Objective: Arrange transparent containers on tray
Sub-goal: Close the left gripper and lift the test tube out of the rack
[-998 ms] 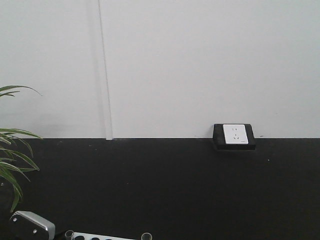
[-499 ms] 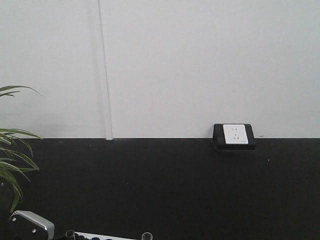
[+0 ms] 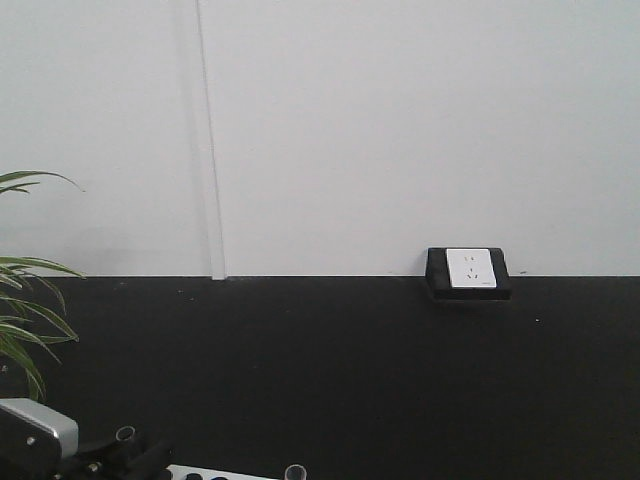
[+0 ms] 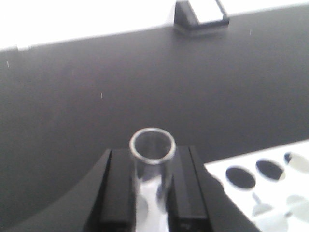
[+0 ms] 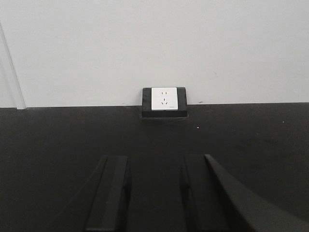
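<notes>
My left gripper is shut on one transparent container, a slim clear glass tube standing upright between the black fingers with its round rim above them. The front view shows this gripper at the bottom left with the tube's rim poking up. A second tube rim shows at the bottom edge. My right gripper is open, with only the dark table top showing between its fingers. The tray is out of view.
A white perforated rack with dark round holes lies just right of the left gripper. Behind it are the black table top, a white wall with a socket, and plant leaves at the left.
The left gripper has moved up, carrying its tube higher above the rack. The other tube rim at the bottom edge has stayed put.
</notes>
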{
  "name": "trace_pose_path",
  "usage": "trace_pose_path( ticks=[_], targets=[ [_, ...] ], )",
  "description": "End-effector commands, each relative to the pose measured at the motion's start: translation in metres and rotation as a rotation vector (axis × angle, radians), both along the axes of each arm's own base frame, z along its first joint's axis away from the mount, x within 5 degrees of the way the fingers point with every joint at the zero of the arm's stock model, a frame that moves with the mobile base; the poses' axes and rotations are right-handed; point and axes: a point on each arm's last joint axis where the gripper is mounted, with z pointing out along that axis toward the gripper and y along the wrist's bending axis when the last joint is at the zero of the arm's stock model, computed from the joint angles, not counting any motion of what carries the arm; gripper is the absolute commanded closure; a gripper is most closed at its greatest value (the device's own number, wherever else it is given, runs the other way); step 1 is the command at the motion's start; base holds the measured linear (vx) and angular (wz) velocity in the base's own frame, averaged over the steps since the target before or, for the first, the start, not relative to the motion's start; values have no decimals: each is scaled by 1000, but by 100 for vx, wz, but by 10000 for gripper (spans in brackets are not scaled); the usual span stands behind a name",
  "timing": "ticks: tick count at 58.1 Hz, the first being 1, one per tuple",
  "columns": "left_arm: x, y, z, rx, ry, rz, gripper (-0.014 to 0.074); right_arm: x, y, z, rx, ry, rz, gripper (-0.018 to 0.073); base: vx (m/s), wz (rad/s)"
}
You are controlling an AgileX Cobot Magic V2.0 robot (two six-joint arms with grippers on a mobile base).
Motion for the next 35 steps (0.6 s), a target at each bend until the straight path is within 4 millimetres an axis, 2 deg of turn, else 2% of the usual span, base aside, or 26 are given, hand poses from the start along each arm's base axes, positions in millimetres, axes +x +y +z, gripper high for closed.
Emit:
trace_pose_path(
  ticks=[1,6,21,29,35],
  targets=[
    [0,-2,38,-91,-174,-5,486,1,0,20,-6,-129,2,208,0,0],
    [1,-1,54,-86,-189,3,486,1,0,21,-6,-140,3,208,0,0],
    [4,1,120,-61,-239,38,486,1,0,22,-10,-154,4,208,0,0],
    [-10,9,146,-59,-254,60,486,1,0,22,-10,-154,4,208,0,0],
    [-25,15,157,-60,-265,72,486,2,1,18,45,-177,7,208,0,0]
  ],
)
